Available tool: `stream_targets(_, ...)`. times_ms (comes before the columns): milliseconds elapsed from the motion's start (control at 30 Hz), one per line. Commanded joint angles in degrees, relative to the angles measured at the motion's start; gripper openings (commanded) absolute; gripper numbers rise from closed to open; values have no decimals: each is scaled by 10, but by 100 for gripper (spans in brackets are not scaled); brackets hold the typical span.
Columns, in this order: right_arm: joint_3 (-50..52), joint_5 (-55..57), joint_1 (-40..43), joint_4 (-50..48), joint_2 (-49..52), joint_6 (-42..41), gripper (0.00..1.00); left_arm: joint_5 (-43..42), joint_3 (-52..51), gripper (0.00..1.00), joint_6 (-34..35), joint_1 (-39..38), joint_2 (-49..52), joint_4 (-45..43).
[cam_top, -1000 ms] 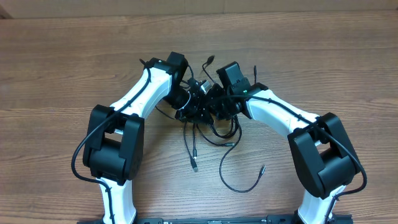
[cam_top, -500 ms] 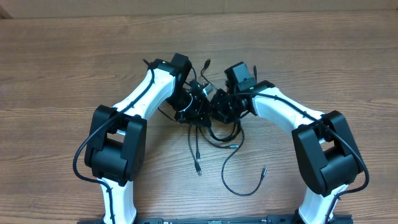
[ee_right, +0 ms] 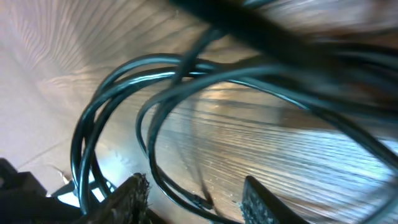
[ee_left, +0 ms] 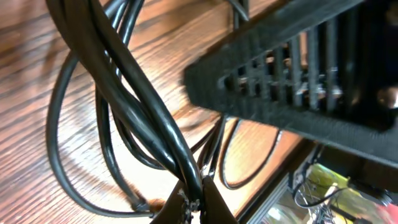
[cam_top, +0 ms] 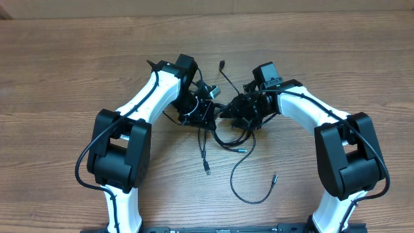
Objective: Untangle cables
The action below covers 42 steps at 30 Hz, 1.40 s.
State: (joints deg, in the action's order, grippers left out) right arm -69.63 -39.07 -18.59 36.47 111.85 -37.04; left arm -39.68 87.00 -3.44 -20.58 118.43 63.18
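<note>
Table (cam_top: 65, 65) brown wood-grain; cables (cam_top: 202, 150) tangled mid-surface.

The cables (cam_top: 223, 126) are lying bunched on the table (cam_top: 65, 77), between the left gripper (ee_left: 193, 208) and the right gripper (ee_right: 196, 199) (one at each side). Nearer the arm bases, one plug (cam_top: 207, 170) is lying left of the other plug (cam_top: 273, 176); a third end (cam_top: 222, 64) is reaching behind the bunch

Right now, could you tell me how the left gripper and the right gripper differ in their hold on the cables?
The left gripper is pinched shut on the cables; the right gripper stands open, loops passing between its jaws. The left gripper sits at the tangle's left side, the right gripper at its right. Both meet at one tangle.
</note>
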Motion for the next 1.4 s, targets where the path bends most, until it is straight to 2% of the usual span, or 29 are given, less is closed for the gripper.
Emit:
stream_targets(0,7,-21,-7,-13,3,-3,51,-81,12,4,-43,5,4,1)
stream_targets(133,12,-20,-10,-32,5,-21,51,-126,12,4,-71,14,4,10)
stream_targets(800,12,-56,-11,-73,5,-19,51,-155,12,4,-88,27,4,30)
stream_targets(1033,13,-45,-32,-112,5,-19,50,-164,12,4,-90,27,4,37)
stream_targets(1200,37,-46,-46,-177,5,-20,50,-174,12,4,-91,27,4,37)
stream_targets(1367,76,-62,-49,-246,5,-46,38,-173,12,4,-94,27,4,37)
